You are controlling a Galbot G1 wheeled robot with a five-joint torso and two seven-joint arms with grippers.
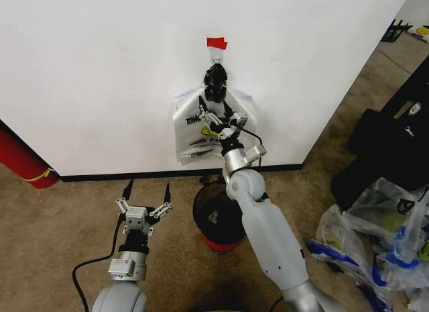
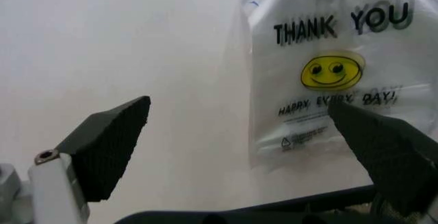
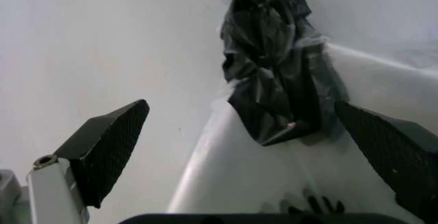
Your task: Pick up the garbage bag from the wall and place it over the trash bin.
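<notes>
garbage bag (image 1: 201, 127) hanging long axis vertical on the wall (image 1: 100, 70), bunched dark top under red tape (image 1: 216, 43), above the trash bin (image 1: 218, 221) by the baseboard. right gripper (image 1: 224, 124) raised against it, jaws apart below the knot, nearer. left gripper (image 1: 146, 198) well above the floor, jaws apart.

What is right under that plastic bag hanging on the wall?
Below the garbage bag, the white wall runs down to its black baseboard, and the trash bin stands on the carpet. The right gripper, open, and its arm cover part of the bag and bin.
</notes>
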